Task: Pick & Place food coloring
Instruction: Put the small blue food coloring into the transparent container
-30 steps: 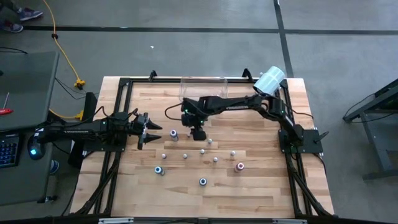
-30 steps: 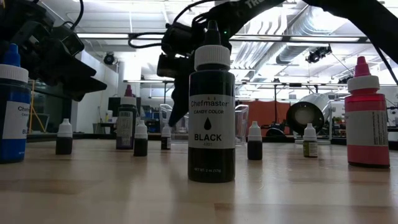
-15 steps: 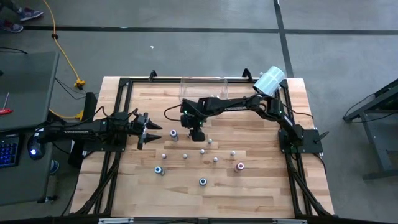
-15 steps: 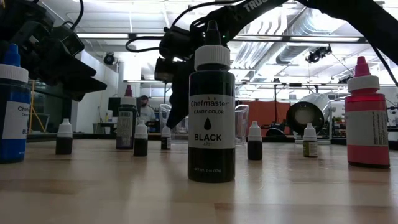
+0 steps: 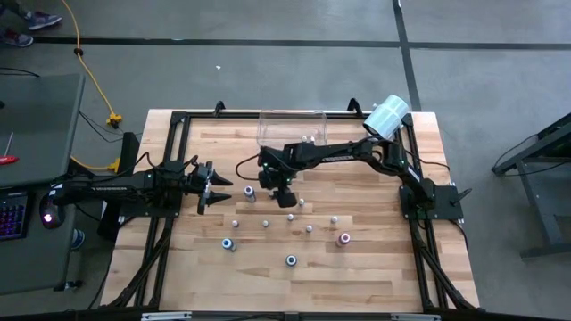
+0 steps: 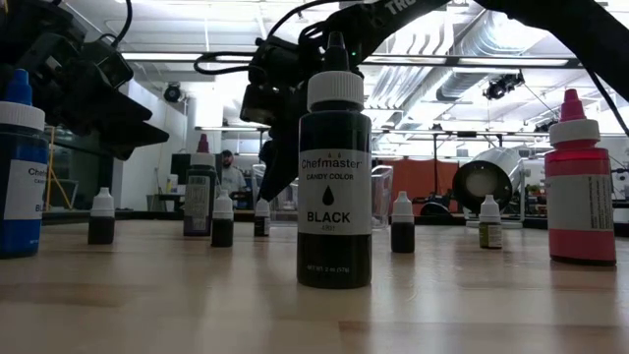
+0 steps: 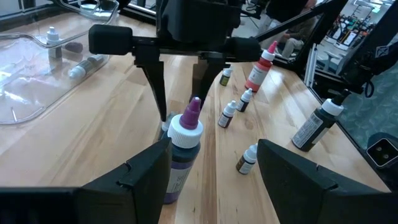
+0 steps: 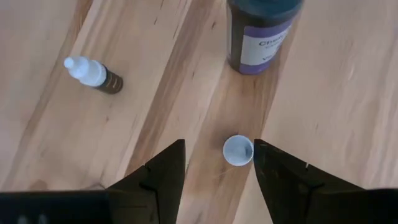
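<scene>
Several tiny dropper bottles with whitish caps stand scattered on the wooden table (image 5: 375, 276), among larger bottles with purple (image 5: 250, 192), blue (image 5: 228, 243), pink (image 5: 344, 238) and black (image 6: 334, 177) contents. My right gripper (image 8: 217, 146) is open and points down over one tiny bottle (image 8: 237, 150). That bottle's white cap sits between the fingers, nearer one of them, with a thin gap showing. My left gripper (image 7: 211, 146) waits open at the table's left. It is level, and the purple-capped bottle (image 7: 183, 149) stands ahead of it.
A clear plastic bin (image 5: 290, 125) at the far edge holds a few small bottles (image 7: 53, 40). A light-blue tub lies tilted at the far right corner. The purple-labelled bottle (image 8: 264, 31) and another tiny bottle (image 8: 93, 73) are close to my right gripper.
My right gripper has shifted slightly toward the table's left, over the tiny bottle, and stays open. The bottles have not moved.
</scene>
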{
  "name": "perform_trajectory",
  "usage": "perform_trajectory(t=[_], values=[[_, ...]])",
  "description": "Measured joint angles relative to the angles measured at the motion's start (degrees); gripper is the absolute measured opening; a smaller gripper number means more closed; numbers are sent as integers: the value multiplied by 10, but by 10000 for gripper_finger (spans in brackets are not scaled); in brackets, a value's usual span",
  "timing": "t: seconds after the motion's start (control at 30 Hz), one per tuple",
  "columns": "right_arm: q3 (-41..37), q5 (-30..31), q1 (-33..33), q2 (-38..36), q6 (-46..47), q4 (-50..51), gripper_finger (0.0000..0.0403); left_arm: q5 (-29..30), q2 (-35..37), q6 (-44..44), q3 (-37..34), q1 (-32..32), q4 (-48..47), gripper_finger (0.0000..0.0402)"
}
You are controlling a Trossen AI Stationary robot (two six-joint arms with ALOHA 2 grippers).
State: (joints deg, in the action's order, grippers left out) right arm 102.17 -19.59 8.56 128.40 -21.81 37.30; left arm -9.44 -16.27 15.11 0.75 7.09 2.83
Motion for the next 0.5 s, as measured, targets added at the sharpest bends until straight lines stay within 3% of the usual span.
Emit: perform_trajectory(t=[0.5], values=[[0, -9, 0, 0, -65, 3, 170, 0, 0, 0, 0, 0, 0, 234]])
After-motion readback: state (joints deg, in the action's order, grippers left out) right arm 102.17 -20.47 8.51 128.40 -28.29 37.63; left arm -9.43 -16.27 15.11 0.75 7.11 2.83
